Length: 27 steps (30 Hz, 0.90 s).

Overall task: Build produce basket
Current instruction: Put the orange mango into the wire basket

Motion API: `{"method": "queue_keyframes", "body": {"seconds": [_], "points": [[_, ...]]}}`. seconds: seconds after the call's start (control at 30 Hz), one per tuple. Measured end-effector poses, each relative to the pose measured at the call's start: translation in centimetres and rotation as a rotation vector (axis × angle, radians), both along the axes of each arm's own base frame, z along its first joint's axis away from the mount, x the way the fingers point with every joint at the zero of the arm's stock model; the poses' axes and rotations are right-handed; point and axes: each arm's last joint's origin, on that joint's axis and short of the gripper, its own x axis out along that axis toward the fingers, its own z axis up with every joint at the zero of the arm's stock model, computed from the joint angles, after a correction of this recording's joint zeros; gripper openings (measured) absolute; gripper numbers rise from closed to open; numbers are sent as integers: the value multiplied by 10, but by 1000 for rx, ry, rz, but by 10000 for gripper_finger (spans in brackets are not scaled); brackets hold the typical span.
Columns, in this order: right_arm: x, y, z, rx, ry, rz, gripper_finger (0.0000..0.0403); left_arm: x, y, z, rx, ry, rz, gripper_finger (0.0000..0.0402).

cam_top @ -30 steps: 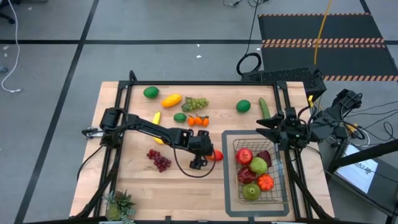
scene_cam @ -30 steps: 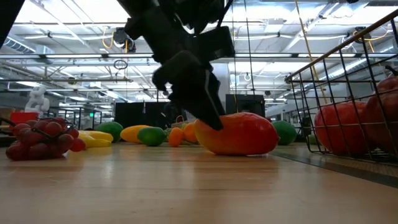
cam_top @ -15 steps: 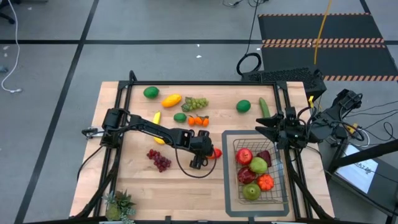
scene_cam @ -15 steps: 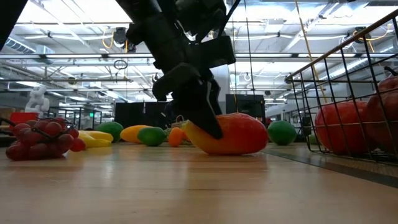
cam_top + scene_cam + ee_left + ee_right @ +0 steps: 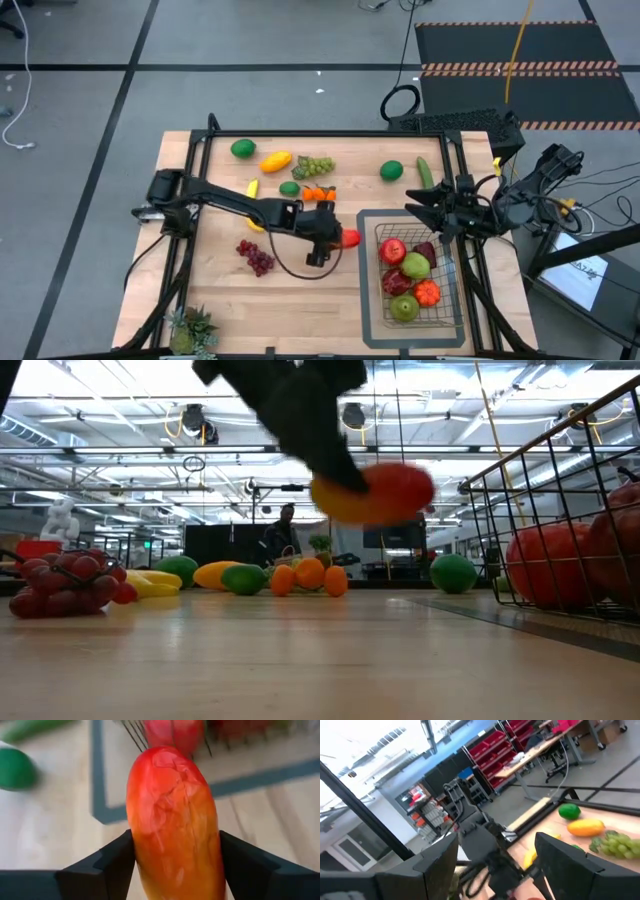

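My left gripper (image 5: 338, 237) is shut on a red-and-orange mango (image 5: 172, 815), which hangs in the air (image 5: 375, 492) just left of the wire basket (image 5: 452, 290). The basket holds apples, a pear and other produce. My right gripper (image 5: 418, 212) hovers open over the basket's far end with nothing between its fingers (image 5: 445, 865). More produce lies on the table: red grapes (image 5: 255, 257), a banana (image 5: 252, 190), limes (image 5: 242, 148), green grapes (image 5: 315, 165), small oranges (image 5: 318, 194) and a cucumber (image 5: 425, 173). My left gripper pinches the mango's two long sides (image 5: 135, 855) between its two fingers (image 5: 107, 865), at the end nearest the wrist. The fingers slant down from the table's left and lie along the fruit, whose far end juts out ahead. The mango is lifted clear of the table, roughly level.
A flat grey tray (image 5: 366, 290) lies under the basket. A spiky potted plant (image 5: 192, 328) stands at the near left corner. Bare wood lies between the red grapes and the basket.
My left gripper has taken hold of the mango and risen with it. The mango lay on the table a second ago, then tipped up at one end, and now hangs well clear of the wood.
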Motion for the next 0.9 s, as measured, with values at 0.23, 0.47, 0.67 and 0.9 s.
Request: {"method": "queue_keyframes", "body": {"seconds": [0.23,0.47,0.67,0.9], "points": [[1,1,6,-54,-31,-15,260,-25,6,64,-63,-185,148,260],[0,0,9,-123,-32,-32,260,-56,7,119,-197,-373,273,265],[0,0,9,-126,-32,-31,260,-73,7,146,-326,-492,333,266],[0,0,9,-127,-31,-30,260,-77,7,162,-493,-599,383,266]]}}
